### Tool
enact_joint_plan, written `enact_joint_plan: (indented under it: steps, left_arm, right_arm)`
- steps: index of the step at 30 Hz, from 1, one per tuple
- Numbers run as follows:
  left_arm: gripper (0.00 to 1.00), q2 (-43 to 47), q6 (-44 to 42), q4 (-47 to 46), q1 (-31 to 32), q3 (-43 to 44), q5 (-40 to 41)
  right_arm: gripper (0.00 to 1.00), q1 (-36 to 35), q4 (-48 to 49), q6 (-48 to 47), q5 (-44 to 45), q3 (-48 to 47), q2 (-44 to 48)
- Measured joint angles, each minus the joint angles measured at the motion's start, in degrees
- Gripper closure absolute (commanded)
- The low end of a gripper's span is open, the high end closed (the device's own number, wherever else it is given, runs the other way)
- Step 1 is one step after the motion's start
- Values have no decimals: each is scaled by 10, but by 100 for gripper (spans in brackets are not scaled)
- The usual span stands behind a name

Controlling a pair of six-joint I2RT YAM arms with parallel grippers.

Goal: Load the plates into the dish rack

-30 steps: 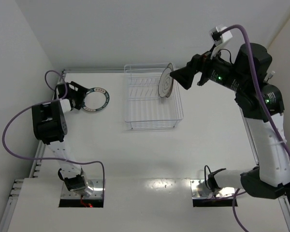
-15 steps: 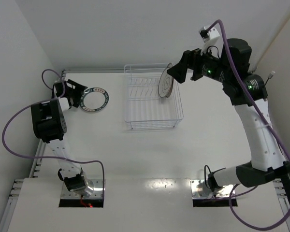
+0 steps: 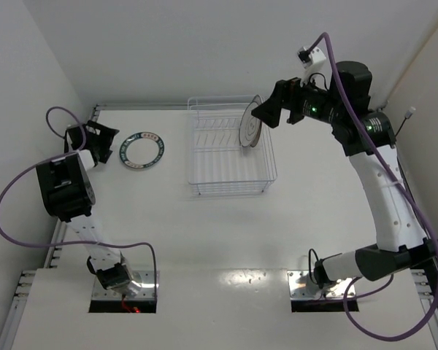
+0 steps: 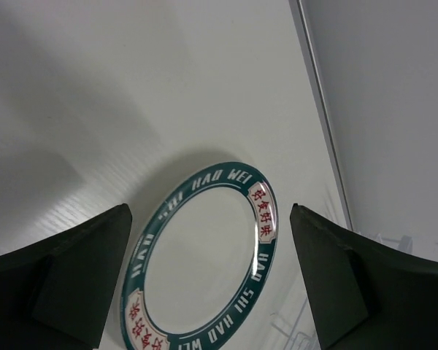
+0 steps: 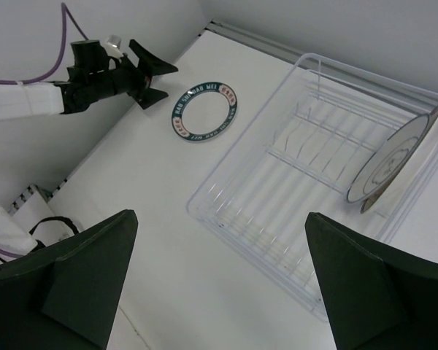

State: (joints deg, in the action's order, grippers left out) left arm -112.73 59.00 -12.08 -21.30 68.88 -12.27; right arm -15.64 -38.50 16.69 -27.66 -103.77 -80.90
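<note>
Left pincer has backed off leftward from the teal-rimmed plate; a second ago it was at the plate's left edge, now there is a clear gap. Right pincer has come down a little near the rack plate; before, it was higher up, now it hangs above and to the right, not touching. Neither plate has shifted, and the dish rack is in the same spot.

Writing: left wrist view shows the teal rim lettered "HAO WEI" in white, repeated round the ring, with red Chinese characters in white panels between. I can't read the characters. No writing can be made out on the rack plate.

Teal-rimmed plate lies flat on the tabletop, left of the rack and well apart from it, far-left area. Rack plate has a grey ring and stands on edge, tilted, at the right end of the rack by the far corner. Right wrist view hints at a second rim just behind it, can't tell for sure. Rest of the rack shows bare prongs.

Left pincer: spread wide, nothing between the fingers, aimed at the teal plate. Right pincer: spread wide, nothing held, looking down over the rack.
</note>
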Motion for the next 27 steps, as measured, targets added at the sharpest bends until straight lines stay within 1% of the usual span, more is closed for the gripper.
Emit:
enact_joint_plan:
  steps: [2, 5, 6, 9, 13, 15, 18, 19, 20, 21, 23, 25, 27]
  left_arm:
    - [13, 1, -7, 6, -10, 0, -1]
    - [20, 3, -16, 8, -14, -15, -14]
    - [25, 4, -18, 8, -14, -26, -22]
    - [31, -1, -17, 15, -13, -47, -59]
    - [31, -26, -29, 31, -13, -30, -115]
    - [34, -31, -40, 41, -13, -21, -126]
    - [57, -37, -57, 54, -13, -16, -137]
    - [78, -43, -64, 61, -13, -14, -144]
    - [83, -50, -66, 66, -13, -9, -154]
    - [85, -60, -77, 78, -13, -2, -159]
    - [100, -85, -91, 106, -14, 26, -194]
    - [100, -110, -123, 155, -14, 78, -220]
    - [100, -123, -158, 192, -16, 118, -225]
  right_arm:
    - [1, 5, 1, 0, 2, 17, 11]
    - [1, 13, 2, 0, 4, 28, 26]
    - [1, 16, 3, 0, 4, 29, 31]
    - [0, 17, 4, 0, 5, 29, 40]
    - [0, 17, 4, 0, 13, 29, 44]
    - [0, 17, 6, 0, 17, 31, 44]
    - [0, 17, 7, 0, 21, 41, 44]
    - [0, 17, 8, 0, 21, 45, 44]
    - [0, 17, 7, 0, 22, 50, 44]
    - [0, 17, 7, 0, 22, 53, 44]
    - [0, 17, 5, 0, 22, 56, 44]
    - [0, 17, 6, 0, 21, 56, 44]
    - [0, 17, 6, 0, 21, 56, 45]
